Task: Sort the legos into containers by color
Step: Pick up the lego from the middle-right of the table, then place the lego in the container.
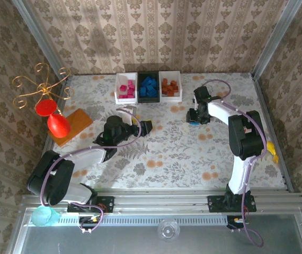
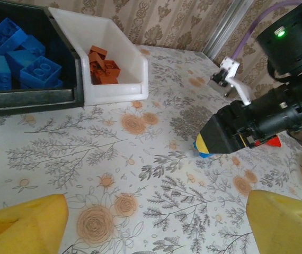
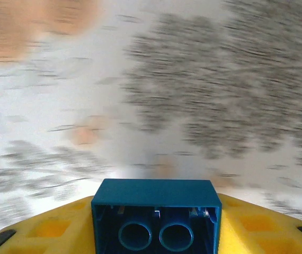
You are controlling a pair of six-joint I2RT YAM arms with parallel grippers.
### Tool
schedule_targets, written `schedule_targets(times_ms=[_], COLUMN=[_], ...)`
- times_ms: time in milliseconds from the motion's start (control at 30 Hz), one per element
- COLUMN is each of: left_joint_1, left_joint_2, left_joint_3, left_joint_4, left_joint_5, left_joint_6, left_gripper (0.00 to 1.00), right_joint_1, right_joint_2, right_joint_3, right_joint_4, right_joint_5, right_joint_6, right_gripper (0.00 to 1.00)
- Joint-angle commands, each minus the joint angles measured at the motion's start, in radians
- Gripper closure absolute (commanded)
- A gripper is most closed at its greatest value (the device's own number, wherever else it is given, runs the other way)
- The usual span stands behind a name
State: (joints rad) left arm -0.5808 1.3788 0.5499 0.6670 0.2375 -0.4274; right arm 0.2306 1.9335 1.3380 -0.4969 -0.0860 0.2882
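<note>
Nearly done | bins [image 1: 170, 98] at far edge of table [image 1: 183, 153] sorted | my right gripper [image 1: 195, 120] grips last blue lego [image 3: 156, 198] | left gripper [image 2: 156, 222] wide, empty

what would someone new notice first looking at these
Likely the row of bins at the far edge of the table: a white bin of pink bricks, a black bin of blue bricks and a second white bin of orange bricks. Next, the lone blue brick gripped in the right pincer, right of the bins. On the left, a red goblet beside a gold wire stand.
</note>
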Motion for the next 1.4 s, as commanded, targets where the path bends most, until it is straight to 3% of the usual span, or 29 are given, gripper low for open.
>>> schedule_targets(times_ms=[0,200,467,733,867,1000,1167,1367], left_joint_1=[0.024,0.070,0.101,0.104,0.104,0.106,0.108,0.118], left_joint_2=[-0.048,-0.139,-0.226,-0.292,-0.327,-0.354,-0.369,-0.355], left_joint_3=[-0.026,-0.071,-0.067,-0.076,-0.086,-0.094,-0.099,-0.101], left_joint_4=[0.025,0.008,-0.077,-0.136,-0.167,-0.194,-0.199,-0.165], left_joint_5=[-0.022,-0.089,-0.098,-0.103,-0.109,-0.125,-0.140,-0.166], left_joint_6=[-0.023,-0.032,-0.028,-0.024,-0.022,-0.012,-0.007,0.005], left_gripper=[0.12,0.11,0.11,0.11,0.11,0.10,0.10,0.10], right_joint_1=[0.071,0.166,0.203,0.205,0.205,0.204,0.202,0.197], right_joint_2=[-0.083,-0.030,0.201,0.495,0.630,0.682,0.571,0.265], right_joint_3=[0.016,0.153,0.452,0.839,1.052,1.206,1.161,0.791], right_joint_4=[0.126,0.274,0.352,0.316,0.256,0.191,0.156,0.190], right_joint_5=[-0.146,-0.221,-0.137,-0.025,-0.009,-0.026,-0.027,0.033], right_joint_6=[0.042,0.126,0.203,0.189,0.173,0.165,0.121,0.013], right_gripper=[0.50,0.49,0.49,0.48,0.45,0.33,0.26,0.21])
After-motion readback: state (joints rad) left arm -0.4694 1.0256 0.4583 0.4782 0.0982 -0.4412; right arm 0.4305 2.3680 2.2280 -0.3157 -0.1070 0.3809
